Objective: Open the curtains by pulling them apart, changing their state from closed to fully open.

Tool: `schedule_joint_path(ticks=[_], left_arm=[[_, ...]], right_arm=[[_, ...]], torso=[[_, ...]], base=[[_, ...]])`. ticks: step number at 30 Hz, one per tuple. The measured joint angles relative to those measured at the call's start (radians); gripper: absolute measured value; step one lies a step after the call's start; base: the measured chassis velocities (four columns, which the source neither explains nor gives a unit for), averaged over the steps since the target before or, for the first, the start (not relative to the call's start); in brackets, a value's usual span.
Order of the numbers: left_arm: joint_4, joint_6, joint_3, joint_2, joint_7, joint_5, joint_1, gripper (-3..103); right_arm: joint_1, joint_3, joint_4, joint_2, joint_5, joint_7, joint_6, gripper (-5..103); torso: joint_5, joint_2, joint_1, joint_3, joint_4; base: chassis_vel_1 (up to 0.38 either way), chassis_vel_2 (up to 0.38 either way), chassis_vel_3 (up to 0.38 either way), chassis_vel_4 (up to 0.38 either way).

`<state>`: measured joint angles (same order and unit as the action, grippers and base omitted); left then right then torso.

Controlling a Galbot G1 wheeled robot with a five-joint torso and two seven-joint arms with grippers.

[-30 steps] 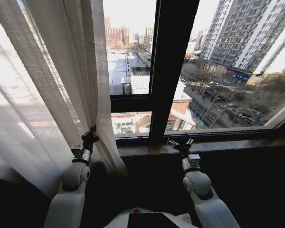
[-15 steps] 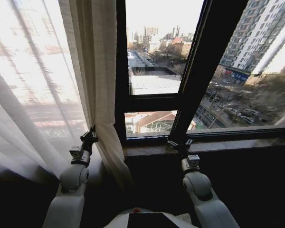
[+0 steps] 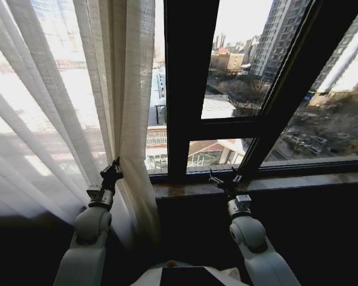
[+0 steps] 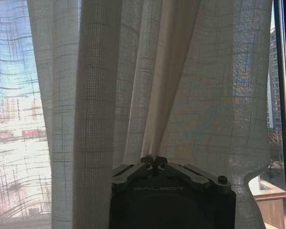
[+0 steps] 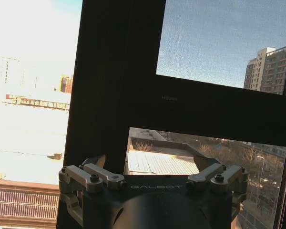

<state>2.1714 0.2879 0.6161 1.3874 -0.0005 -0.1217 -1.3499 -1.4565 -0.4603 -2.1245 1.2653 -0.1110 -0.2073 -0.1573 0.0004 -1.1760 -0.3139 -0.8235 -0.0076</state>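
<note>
A sheer white pleated curtain (image 3: 59, 119) hangs over the left part of the window, with its bunched inner edge near the middle. My left gripper (image 3: 112, 171) is raised at that edge, low on the fabric. In the left wrist view my left gripper (image 4: 154, 160) is shut, and a fold of the curtain (image 4: 109, 95) runs down into the closed tips. My right gripper (image 3: 225, 177) is held up in front of the window sill, away from the fabric. In the right wrist view my right gripper (image 5: 150, 164) is open with nothing between its fingers.
A thick dark window frame bar (image 3: 191, 89) stands just right of the curtain edge, and a slanted bar lies farther right. The stone sill (image 3: 298, 179) runs below the glass above a dark wall. Buildings and streets show outside.
The whole picture has shifted, so the camera has moved. The window bars now sit differently in view. Both arms hold the same pose, with the left gripper still at the curtain edge.
</note>
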Motion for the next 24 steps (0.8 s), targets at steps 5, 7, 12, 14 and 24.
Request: schedule_joint_path(ticks=[5,7,12,14,24], left_arm=[[0.005,-0.007,0.003,0.002,0.000,0.002,-0.007,0],[0.007,-0.007,0.003,0.003,0.000,0.003,-0.009,0],[0.013,-0.011,0.006,0.006,0.000,0.005,-0.021,0],[0.014,-0.012,0.006,0.007,0.000,0.005,-0.023,0],[0.016,-0.019,0.010,0.009,0.000,0.005,-0.030,0]], right_arm=[[-0.004,0.004,-0.006,0.000,0.003,0.000,0.001,100],[-0.005,0.005,-0.007,0.000,0.004,0.000,0.001,100],[-0.008,0.019,-0.008,0.002,0.017,0.000,0.001,100],[-0.009,0.020,-0.008,0.002,0.019,0.000,0.001,100],[-0.013,0.028,-0.008,0.003,0.023,0.003,0.011,100]], torso=[[-0.0001,0.000,0.000,0.000,0.0000],[0.0000,0.000,0.000,0.000,0.0000],[-0.0002,0.000,0.000,0.000,0.0000],[-0.0004,0.000,0.000,0.000,0.0000],[0.0001,0.000,0.000,0.000,0.0000]], base=[[0.344,0.360,-0.344,-0.361],[0.343,0.353,-0.342,-0.355],[0.335,0.365,-0.340,-0.354],[0.353,0.362,-0.345,-0.350],[0.358,0.343,-0.367,-0.337]])
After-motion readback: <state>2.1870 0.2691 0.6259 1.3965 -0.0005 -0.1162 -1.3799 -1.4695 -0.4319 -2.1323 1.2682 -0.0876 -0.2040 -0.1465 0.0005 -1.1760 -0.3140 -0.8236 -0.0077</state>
